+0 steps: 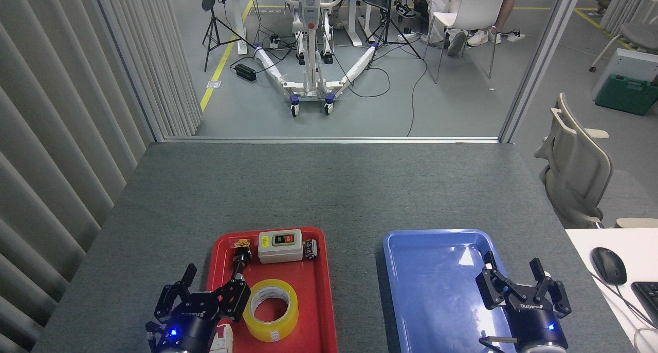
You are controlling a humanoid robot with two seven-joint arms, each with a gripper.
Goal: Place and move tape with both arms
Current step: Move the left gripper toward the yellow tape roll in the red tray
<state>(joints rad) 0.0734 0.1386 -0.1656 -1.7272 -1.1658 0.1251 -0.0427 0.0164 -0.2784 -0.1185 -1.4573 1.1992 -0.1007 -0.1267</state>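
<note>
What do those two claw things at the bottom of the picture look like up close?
They are the robot's own grippers. The left gripper and the right gripper are both black, built from several jointed, link-like fingers on a round black base. Each base carries a small glowing blue light. The right one shows white lettering below its fingers, too small to read here. The left one shows a spot of red near one finger.
</note>
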